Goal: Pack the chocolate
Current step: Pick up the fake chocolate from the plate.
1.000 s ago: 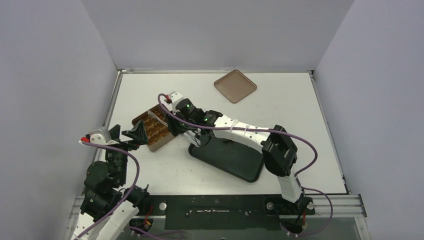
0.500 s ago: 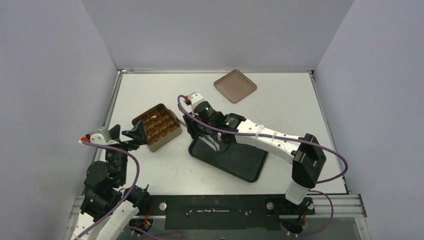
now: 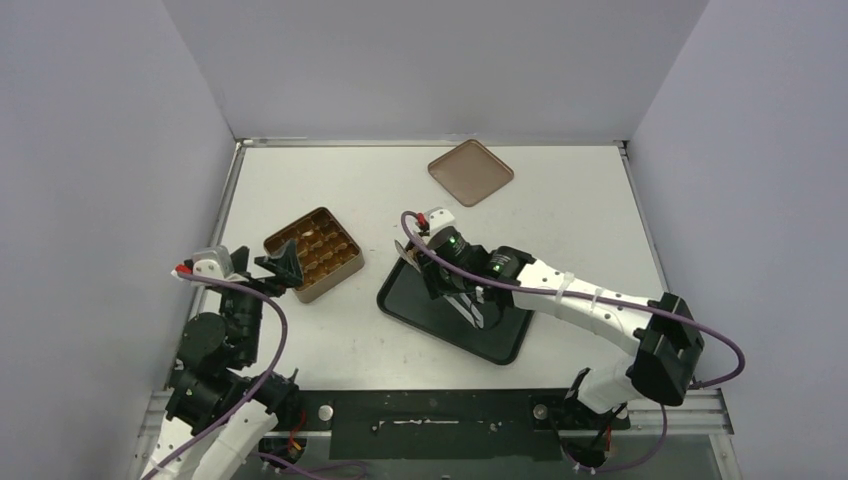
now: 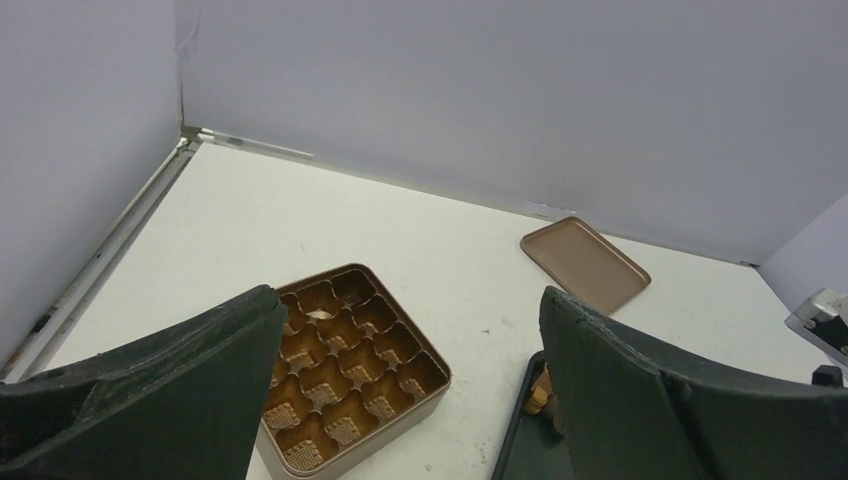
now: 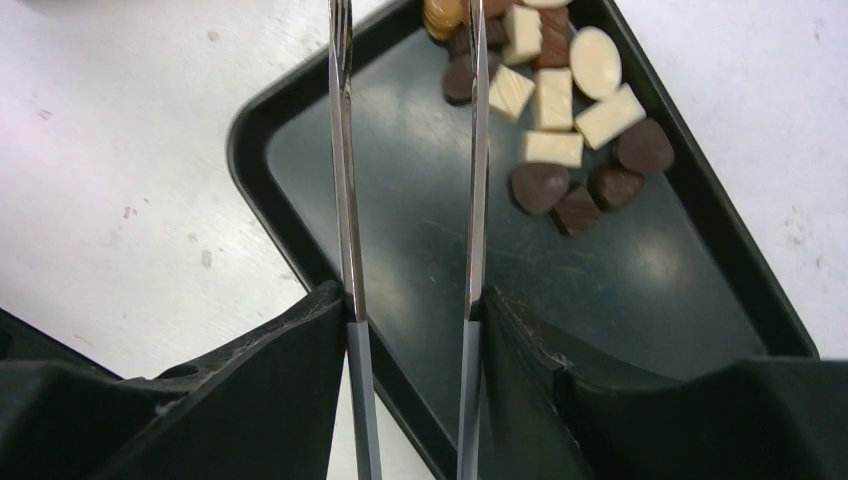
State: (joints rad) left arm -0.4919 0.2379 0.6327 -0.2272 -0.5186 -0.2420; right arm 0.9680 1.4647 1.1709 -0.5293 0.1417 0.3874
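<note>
Right pincer (image 5: 410,300) clamps parted tweezers (image 5: 344,200) over the tray (image 5: 620,280); tightly clustered chocolate (image 5: 550,100) risks a glancing nip scattering pieces.

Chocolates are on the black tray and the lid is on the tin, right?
No. In the top view, the flat brown square lid lies apart from the square gold-brown tin. The brown and cream chocolates are on the black tray.

Tallied: one black tray (image 5: 600,280); one gold-brown tin (image 4: 385,432) with sixteen cells; one brown lid (image 4: 585,263); one pair of tweezers (image 5: 345,180); two grippers, namely the left gripper (image 4: 408,300) and the right gripper (image 5: 410,305). The chocolate (image 5: 553,98) is counted at the upper right of the right wrist view: seven cream pieces and at least seven brown, with the heap cut off at the top edge.
</note>
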